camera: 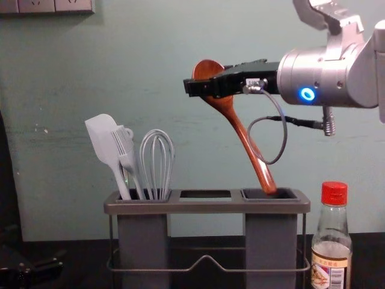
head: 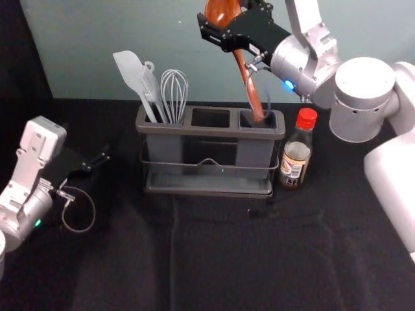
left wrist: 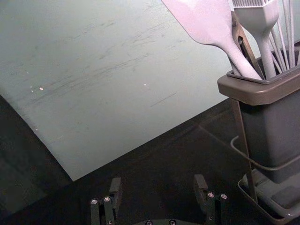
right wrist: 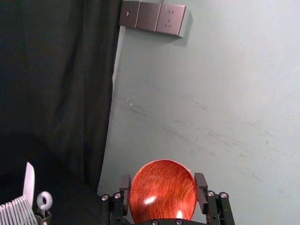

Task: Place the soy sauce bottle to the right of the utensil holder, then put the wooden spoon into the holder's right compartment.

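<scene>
Large at the right comes the right arm, carrying its end effector high over the holder, the fingers closed on both sides of the spoon's bowl. Below that grip the spoon hangs aslant, its handle running down and to the right, with the end at the mouth of the right compartment; how far inside it reaches, I cannot tell.

I'd expect the spoon to be light and stiff, not fragile, but its glossy, rounded bowl could slip or swivel between the fingers. Holding the bowl suits this job, since it leaves the handle free to go in first. Next should be a little straightening and a gentle lowering, then release; if the handle catches the rim, it may twist the spoon or nudge the holder.

The bottle stands upright just to the holder's right, so that part looks done. A spatula, brush and whisk fill the left compartment. Off to the left, the left end effector waits low and idle, fingers spread wide.
</scene>
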You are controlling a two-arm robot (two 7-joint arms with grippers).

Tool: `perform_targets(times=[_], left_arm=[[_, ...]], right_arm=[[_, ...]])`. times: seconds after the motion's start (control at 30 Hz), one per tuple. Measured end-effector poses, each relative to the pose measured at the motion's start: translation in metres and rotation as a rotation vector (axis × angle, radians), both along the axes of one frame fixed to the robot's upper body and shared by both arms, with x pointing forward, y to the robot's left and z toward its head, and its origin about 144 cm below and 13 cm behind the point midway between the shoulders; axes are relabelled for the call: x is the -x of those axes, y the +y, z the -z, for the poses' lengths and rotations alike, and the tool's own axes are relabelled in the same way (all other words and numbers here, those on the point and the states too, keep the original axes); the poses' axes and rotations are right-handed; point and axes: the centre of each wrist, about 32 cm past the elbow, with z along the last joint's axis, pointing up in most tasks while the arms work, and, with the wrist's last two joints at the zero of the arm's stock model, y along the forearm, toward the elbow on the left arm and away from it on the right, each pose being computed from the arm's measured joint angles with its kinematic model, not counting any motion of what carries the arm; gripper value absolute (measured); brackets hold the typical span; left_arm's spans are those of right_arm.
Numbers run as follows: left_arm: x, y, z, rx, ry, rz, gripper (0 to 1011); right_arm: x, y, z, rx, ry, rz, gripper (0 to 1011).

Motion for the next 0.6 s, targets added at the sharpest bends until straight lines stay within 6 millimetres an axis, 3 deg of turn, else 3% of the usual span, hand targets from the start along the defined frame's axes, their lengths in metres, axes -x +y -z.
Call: perform_targets(times=[0.37,0.6], left_arm=[[0.000,0.000,0.000,0.000,0.000,0.000,1005],[0.000,0.000,0.000,0.000,0.000,0.000,1005]], right_arm=[[-0.003,0.001,0.009,0.015,0.012,0.010,840],[0.008,-0.004,0.009,0.019,0.027,0.017,840]])
